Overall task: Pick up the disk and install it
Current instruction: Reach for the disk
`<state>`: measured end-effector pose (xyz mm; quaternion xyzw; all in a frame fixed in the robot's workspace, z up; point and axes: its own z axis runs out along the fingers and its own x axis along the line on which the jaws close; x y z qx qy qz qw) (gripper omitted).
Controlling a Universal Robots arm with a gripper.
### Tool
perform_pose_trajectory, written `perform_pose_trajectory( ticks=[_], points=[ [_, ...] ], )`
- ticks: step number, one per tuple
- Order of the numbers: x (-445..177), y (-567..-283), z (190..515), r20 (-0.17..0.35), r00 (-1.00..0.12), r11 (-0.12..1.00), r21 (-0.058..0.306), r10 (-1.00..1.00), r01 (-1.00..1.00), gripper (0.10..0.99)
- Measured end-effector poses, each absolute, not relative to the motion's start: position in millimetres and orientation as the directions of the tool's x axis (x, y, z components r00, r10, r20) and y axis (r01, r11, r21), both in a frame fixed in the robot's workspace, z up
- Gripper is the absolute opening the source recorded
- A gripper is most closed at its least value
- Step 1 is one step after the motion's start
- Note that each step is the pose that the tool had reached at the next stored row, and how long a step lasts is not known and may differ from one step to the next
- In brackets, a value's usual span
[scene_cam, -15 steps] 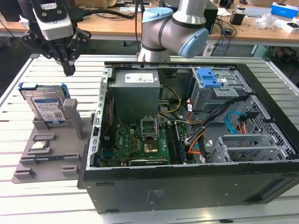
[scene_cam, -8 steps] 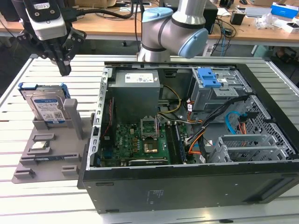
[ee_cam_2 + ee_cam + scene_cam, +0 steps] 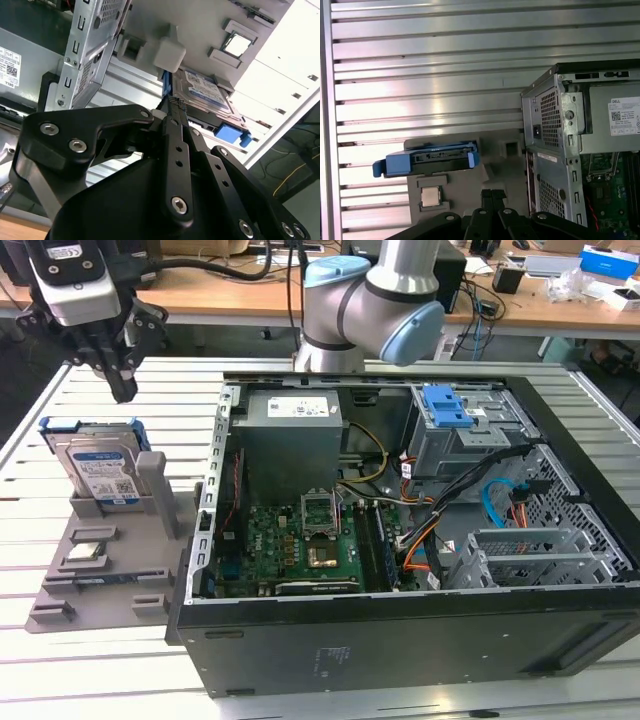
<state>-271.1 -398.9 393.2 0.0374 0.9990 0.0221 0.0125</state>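
The end effector (image 3: 121,386) hangs just above the disk (image 3: 98,466), apart from it, with its fingers (image 3: 492,196) pressed together and nothing between them. The disk stands upright on its edge in a grey holder (image 3: 112,558) on the slatted worktop (image 3: 70,670), at the exterior view's left of the open computer case (image 3: 400,635). In both wrist views its blue rail frame (image 3: 395,164) shows along its edges. A small square chip (image 3: 88,551) lies flat on the holder, nearer than the disk.

Shiny metal disk (image 3: 100,465), matt grey plast. tray (image 3: 130,552)
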Motion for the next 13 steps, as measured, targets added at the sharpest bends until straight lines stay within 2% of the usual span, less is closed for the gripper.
perform_pose_trajectory(
  ticks=[13],
  points=[
    [-284,-399,393,-0.023,-0.997,0.996,0.045,0.075,0.074,0.106]
  ],
)
